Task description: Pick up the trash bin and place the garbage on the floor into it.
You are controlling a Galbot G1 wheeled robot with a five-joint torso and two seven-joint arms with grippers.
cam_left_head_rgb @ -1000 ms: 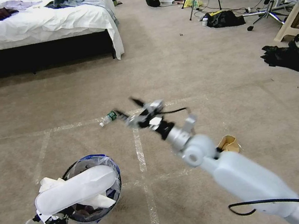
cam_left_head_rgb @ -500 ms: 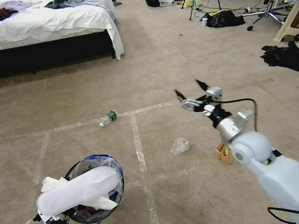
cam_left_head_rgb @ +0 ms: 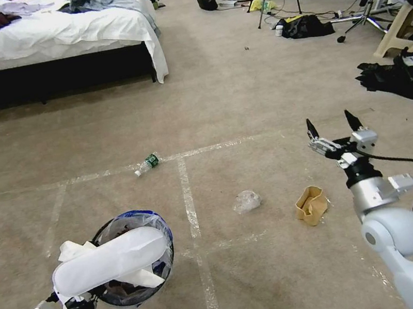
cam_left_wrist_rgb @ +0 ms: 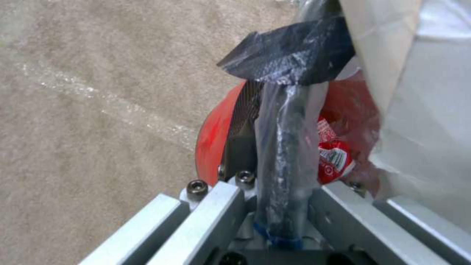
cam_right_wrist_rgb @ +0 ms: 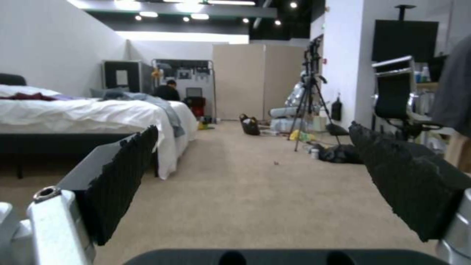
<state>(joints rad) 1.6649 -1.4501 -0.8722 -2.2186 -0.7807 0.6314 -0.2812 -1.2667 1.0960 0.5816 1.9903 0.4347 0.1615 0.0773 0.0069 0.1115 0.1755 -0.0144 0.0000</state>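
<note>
Beige short-pile carpet floor (cam_left_head_rgb: 238, 92) with worn whitish tape lines spanned the head view. Small round trash bin, red base, black rim, clear blue-edged bag liner (cam_left_head_rgb: 147, 224), sat lower left of that view, held off the carpet by the left gripper (cam_left_wrist_rgb: 275, 206), which was clamped on the bin's rim and liner; red wrapper visible inside through the bag. Right gripper (cam_left_head_rgb: 334, 130) hung at centre right, fingers spread wide and empty, pointing up-frame, above and right of the litter. Garbage left on the floor: brown crumpled cardboard piece (cam_left_head_rgb: 310, 205) just left of the right arm, crumpled clear plastic wad (cam_left_head_rgb: 247, 201) at centre, clear green-labelled bottle (cam_left_head_rgb: 147, 163) on the tape line above the bin. Judged step: pickup phase, bin already in hand. Next move probably needs the right gripper tipped down onto the cardboard, the closest piece.
</note>
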